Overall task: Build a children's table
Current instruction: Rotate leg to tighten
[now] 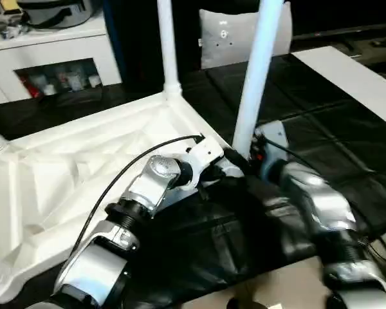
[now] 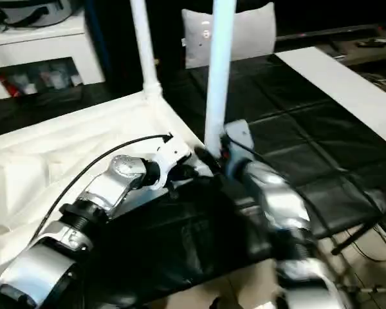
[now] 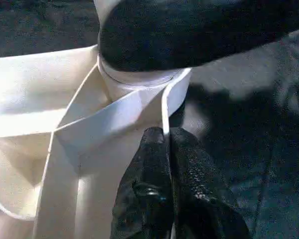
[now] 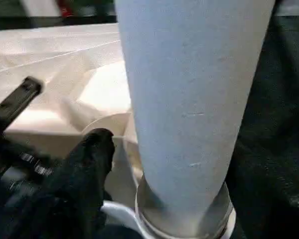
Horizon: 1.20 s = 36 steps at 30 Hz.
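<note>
The white table top (image 1: 83,174) lies upside down on the black counter (image 1: 321,135), and it fills the left and middle of the frame, with its ribbed underside facing up. Two white legs stand upright in its corner sockets: one leg (image 1: 167,45) rises at the far corner, in the upper middle of the frame, and a second leg (image 1: 257,71) rises at the near right corner and leaves the frame at the top. The left gripper (image 3: 168,149) sits at that near right corner, and its two black fingers (image 3: 144,184) are pressed together on the thin edge wall of the table top, just below the round socket. The right gripper (image 4: 119,149) is low beside the second leg, right at the socket; one black finger (image 4: 89,164) shows just beside the foot of the leg, and this gripper stands partly open, but I cannot tell whether it has hold of the leg. Both silver forearms reach in from the bottom of the frame. In the upper left there is a white cabinet (image 1: 51,51), and a grey cushion (image 1: 228,35) leans at the back of the counter, in the upper middle.
</note>
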Motion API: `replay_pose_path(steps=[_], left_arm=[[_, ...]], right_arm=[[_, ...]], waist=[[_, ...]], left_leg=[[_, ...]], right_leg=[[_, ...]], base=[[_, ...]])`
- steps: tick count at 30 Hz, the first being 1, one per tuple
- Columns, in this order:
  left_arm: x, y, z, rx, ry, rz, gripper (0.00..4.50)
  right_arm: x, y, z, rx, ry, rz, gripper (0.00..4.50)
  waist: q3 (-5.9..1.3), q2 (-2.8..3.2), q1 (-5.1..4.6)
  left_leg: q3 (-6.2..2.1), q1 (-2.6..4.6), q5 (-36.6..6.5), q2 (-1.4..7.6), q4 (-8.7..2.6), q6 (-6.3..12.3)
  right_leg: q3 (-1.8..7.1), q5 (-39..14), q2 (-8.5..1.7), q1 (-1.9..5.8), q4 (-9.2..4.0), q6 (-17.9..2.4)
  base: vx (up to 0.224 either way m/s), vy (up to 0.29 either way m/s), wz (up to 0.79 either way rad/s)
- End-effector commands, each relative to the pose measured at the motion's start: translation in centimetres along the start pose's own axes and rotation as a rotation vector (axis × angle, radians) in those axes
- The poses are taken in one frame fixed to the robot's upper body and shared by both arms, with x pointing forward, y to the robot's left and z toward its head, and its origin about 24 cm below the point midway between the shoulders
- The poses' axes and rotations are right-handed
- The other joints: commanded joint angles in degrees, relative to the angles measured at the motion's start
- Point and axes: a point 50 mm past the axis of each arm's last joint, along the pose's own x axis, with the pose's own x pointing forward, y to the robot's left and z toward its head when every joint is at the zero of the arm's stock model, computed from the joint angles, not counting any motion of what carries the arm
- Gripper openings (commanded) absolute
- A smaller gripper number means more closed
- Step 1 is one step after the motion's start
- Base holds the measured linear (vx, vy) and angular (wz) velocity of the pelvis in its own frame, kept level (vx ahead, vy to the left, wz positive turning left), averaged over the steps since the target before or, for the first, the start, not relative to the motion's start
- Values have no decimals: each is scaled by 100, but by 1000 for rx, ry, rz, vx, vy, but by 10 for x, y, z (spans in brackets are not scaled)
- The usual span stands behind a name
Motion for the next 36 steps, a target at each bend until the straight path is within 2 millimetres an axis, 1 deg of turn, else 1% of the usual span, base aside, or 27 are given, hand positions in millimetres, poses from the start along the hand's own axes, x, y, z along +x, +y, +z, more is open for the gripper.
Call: replay_pose_path(steps=[1, 2, 3, 4, 5, 6, 7, 8, 9, 10, 11, 13, 14, 16, 17, 18, 21, 25, 26, 27, 28, 29, 30, 32, 33, 34, 36], left_arm=[[-7, 0, 11, 99, -52, -66, 0], [-7, 0, 11, 99, -52, -66, 0], [-10, 1, 7, 111, -40, -75, 0], [-13, 2, 4, 133, -30, -88, 0], [-18, 2, -2, 165, -20, -137, 0], [-19, 2, -2, 169, -19, -146, 0], [-22, 1, -4, 181, -19, -177, 0], [-25, 0, -6, 194, -19, -212, 0], [-29, -2, -9, 218, -15, -264, 0], [-31, -3, -10, 226, -13, -283, 0], [-35, -5, -13, 252, 4, -337, 0], [-39, -7, -17, 273, 23, -379, 0], [-43, -8, -20, 294, 45, -424, 0], [-44, -9, -21, 302, 55, -443, 0], [-46, -10, -23, 315, 64, -474, 0], [-47, -11, -23, 323, 70, -499, 0], [-49, -14, -23, 345, 73, -551, 0], [-50, -15, -22, 367, 80, -580, 0], [-49, -15, -22, 371, 81, -579, 0], [-49, -14, -21, 375, 80, -574, 0], [-49, -14, -21, 375, 80, -574, 0], [-49, -14, -20, 374, 80, -573, 0], [-49, -13, -20, 375, 81, -566, 0], [-49, -13, -21, 375, 82, -563, 0], [-49, -12, -21, 375, 81, -562, 0], [-49, -12, -21, 374, 81, -562, 0], [-49, -12, -21, 373, 80, -560, 0]], right_arm=[[-6, 1, 2, -36, -14, 94, 385], [-6, 1, 2, -36, -14, 94, 392], [-12, 0, 2, -65, -8, 136, 399], [-18, -1, 2, -89, -3, 189, 399], [-27, -1, 3, -151, 5, 273, 399], [-28, -1, 3, -158, 7, 285, 399], [-31, 0, 3, -171, 13, 324, 399], [-35, 1, 3, -188, 20, 368, 399], [-38, 1, 1, -184, 31, 412, 399], [-39, 1, 1, -181, 35, 427, 399], [-42, 2, 0, -174, 45, 477, 399], [-44, 3, -1, -171, 51, 520, 399], [-45, 3, -2, -175, 57, 556, 383], [-46, 3, -2, -176, 59, 568, 383], [-46, 3, -3, -178, 61, 586, 369], [-46, 4, -3, -176, 62, 602, 354], [-46, 6, -3, -155, 65, 661, 333], [-48, 14, -3, -130, 81, 764, 296], [-48, 15, -4, -128, 89, 781, 288], [-47, 16, -4, -128, 94, 794, 277], [-47, 16, -4, -128, 94, 794, 277], [-47, 16, -4, -128, 93, 796, 258], [-46, 17, -4, -123, 92, 802, 258], [-46, 18, -4, -120, 95, 810, 233], [-46, 18, -4, -119, 96, 815, 222], [-45, 18, -4, -119, 96, 818, 222], [-45, 19, -3, -118, 97, 822, 202]], waist=[[-465, -34, 59], [-459, -32, 71], [-454, -28, 78], [-450, -28, 90], [-435, -36, 132], [-435, -36, 132], [-447, -38, 167], [-446, -29, 174], [-448, -44, 191], [-446, -41, 200], [-448, -27, 217], [-453, -25, 236], [-450, -13, 270], [-451, -6, 319], [-454, -8, 354], [-453, -13, 370], [-459, -13, 384], [-463, -52, 404], [-463, -40, 417], [-463, -50, 426], [-461, -49, 428], [-461, -51, 439], [-465, -65, 452], [-465, -60, 465], [-466, -67, 468], [-464, -66, 468], [-470, -66, 473]], left_leg=[[-78, 86, -1241, 273, -350, 622], [-74, 100, -1303, 276, -351, 591], [-79, 103, -1364, 281, -364, 526], [-83, 110, -1411, 287, -366, 503], [-80, 140, -1545, 312, -381, 478], [-80, 140, -1545, 312, -381, 478], [-91, 118, -1583, 318, -384, 485], [-92, 109, -1558, 328, -397, 465], [-87, 122, -1611, 321, -389, 470], [-82, 110, -1594, 322, -388, 473], [-84, 114, -1603, 336, -391, 468], [-82, 117, -1589, 350, -390, 469], [-68, 150, -1603, 359, -390, 439], [-72, 142, -1585, 365, -399, 408], [-65, 162, -1589, 367, -398, 370], [-65, 169, -1641, 367, -403, 341], [-71, 156, -1640, 374, -407, 324], [-66, 137, -1519, 365, -397, 375], [-68, 140, -1490, 371, -396, 380], [-65, 141, -1463, 370, -394, 379], [-63, 137, -1459, 369, -394, 375], [-62, 142, -1447, 367, -393, 358], [-63, 142, -1406, 367, -391, 351], [-61, 144, -1391, 365, -388, 347], [-61, 142, -1381, 364, -386, 348], [-62, 141, -1384, 363, -388, 348], [-64, 143, -1367, 366, -386, 346]], right_leg=[[271, -1521, -372, 401, -356, -1184], [273, -1636, -374, 390, -369, -1152], [270, -1780, -364, 388, -374, -1102], [267, -1839, -362, 382, -384, -1075], [283, -1941, -366, 357, -401, -1028], [283, -1941, -366, 357, -401, -1028], [280, -1957, -372, 385, -388, -987], [290, -1866, -369, 371, -361, -1019], [281, -1867, -370, 371, -369, -1055], [288, -1866, -379, 378, -359, -1063], [291, -1883, -389, 370, -354, -1084], [297, -1822, -388, 364, -338, -1123], [307, -1816, -380, 330, -342, -1157], [311, -1806, -384, 339, -327, -1161], [318, -1793, -385, 322, -324, -1164], [318, -1827, -390, 322, -327, -1170], [320, -1805, -392, 336, -305, -1167], [321, -1775, -399, 351, -298, -1172], [323, -1799, -402, 346, -296, -1160], [325, -1830, -403, 344, -299, -1145], [326, -1855, -404, 342, -301, -1136], [325, -1913, -403, 338, -307, -1111], [326, -1926, -408, 340, -306, -1096], [324, -1954, -405, 333, -311, -1079], [323, -1951, -406, 335, -309, -1075], [322, -1965, -405, 335, -311, -1068], [322, -1981, -409, 335, -310, -1050]], base=[[0, 0, 0], [0, 0, 0], [0, 0, 0], [0, 0, 0], [0, 0, 0], [0, 0, 0], [0, 0, 0], [0, 0, 0], [0, 0, 0], [0, 0, 0], [0, 0, 0], [0, 0, 0], [0, 0, 0], [0, 0, 0], [0, 0, 0], [0, 0, 0], [0, 0, 0], [0, 0, 0], [0, 0, 0], [0, 0, 0], [0, 0, 0], [0, 0, 0], [0, 0, 0], [0, 0, 0], [0, 0, 0], [0, 0, 0], [0, 0, 0]])
